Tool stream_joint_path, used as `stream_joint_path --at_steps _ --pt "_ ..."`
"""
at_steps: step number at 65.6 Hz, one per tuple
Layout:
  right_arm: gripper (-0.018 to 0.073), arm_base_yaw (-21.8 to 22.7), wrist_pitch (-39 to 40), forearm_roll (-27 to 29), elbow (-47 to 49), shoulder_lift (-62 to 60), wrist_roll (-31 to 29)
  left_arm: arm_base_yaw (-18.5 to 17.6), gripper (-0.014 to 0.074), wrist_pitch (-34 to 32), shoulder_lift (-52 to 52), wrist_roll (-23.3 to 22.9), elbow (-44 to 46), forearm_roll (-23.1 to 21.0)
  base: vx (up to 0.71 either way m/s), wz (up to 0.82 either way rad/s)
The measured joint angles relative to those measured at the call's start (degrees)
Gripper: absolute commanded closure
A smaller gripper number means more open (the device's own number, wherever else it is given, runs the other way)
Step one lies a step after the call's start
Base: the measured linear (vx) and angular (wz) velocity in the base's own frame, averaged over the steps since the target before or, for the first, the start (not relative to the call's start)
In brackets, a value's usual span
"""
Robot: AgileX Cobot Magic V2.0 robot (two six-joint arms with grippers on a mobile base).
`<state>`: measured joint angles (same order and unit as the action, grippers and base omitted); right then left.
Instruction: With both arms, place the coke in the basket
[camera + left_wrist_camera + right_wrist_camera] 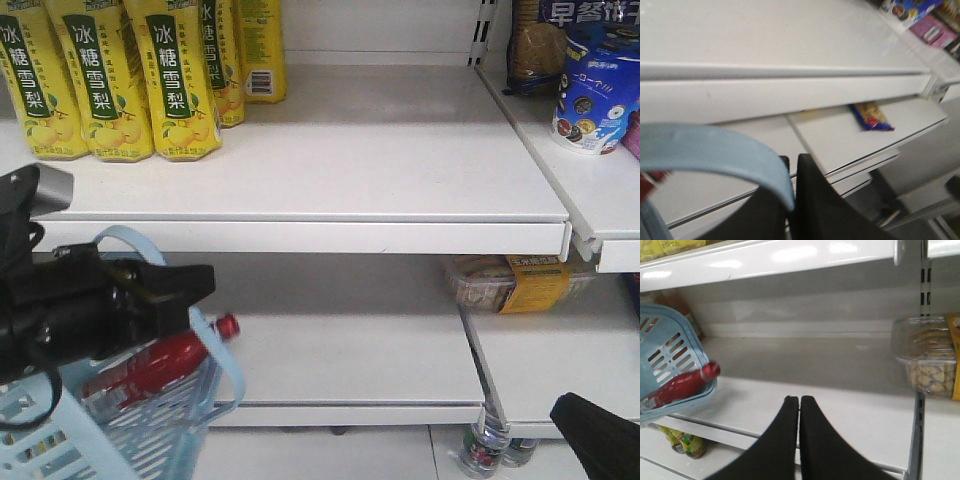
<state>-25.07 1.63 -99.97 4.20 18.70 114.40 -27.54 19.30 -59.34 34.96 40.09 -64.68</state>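
The red coke lies tilted inside the light blue basket at the lower left, its red cap poking over the rim. It also shows in the right wrist view inside the basket. My left gripper is shut on the basket's blue swing handle and holds the basket up; in the front view the left gripper sits just above the coke. My right gripper is shut and empty, out over the lower shelf, right of the basket. Only a black corner of the right arm shows in the front view.
Yellow pear-drink bottles stand on the upper shelf. A clear tray of snacks lies on the lower shelf at the right. Packaged goods fill the right shelf. Small bottles stand below the lower shelf.
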Motion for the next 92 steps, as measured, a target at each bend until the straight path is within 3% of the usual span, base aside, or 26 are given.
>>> stream_joint_path --at_steps 12,18,31,39,57,74,92 --pt "0.0564 0.0 0.0 0.0 0.0 0.0 0.0 0.0 0.0603 -0.4 6.7 -4.3 -6.7 12.6 0.00 0.00" --pt "0.0564 0.0 0.0 0.0 0.0 0.0 0.0 0.0 0.0603 -2.7 10.8 -10.5 -11.6 19.3 0.00 0.00" --pt "0.0564 0.0 0.0 0.0 0.0 0.0 0.0 0.0 0.0603 -9.7 21.4 -29.9 -24.7 33.9 0.00 0.00" --pt "0.0564 0.0 0.0 0.0 0.0 0.0 0.0 0.0 0.0603 -11.8 27.9 -36.8 -32.8 39.3 0.00 0.00" --pt "0.0564 0.0 0.0 0.0 0.0 0.0 0.0 0.0 0.0603 -13.7 39.9 -38.7 -42.3 42.5 0.00 0.00" --pt "0.0564 0.0 0.0 0.0 0.0 0.0 0.0 0.1 0.0603 -13.4 45.4 -39.9 -42.3 55.5 0.00 0.00" --pt "0.0564 0.0 0.0 0.0 0.0 0.0 0.0 7.8 0.0603 -13.3 55.0 -40.2 -42.3 57.9 0.00 0.00"
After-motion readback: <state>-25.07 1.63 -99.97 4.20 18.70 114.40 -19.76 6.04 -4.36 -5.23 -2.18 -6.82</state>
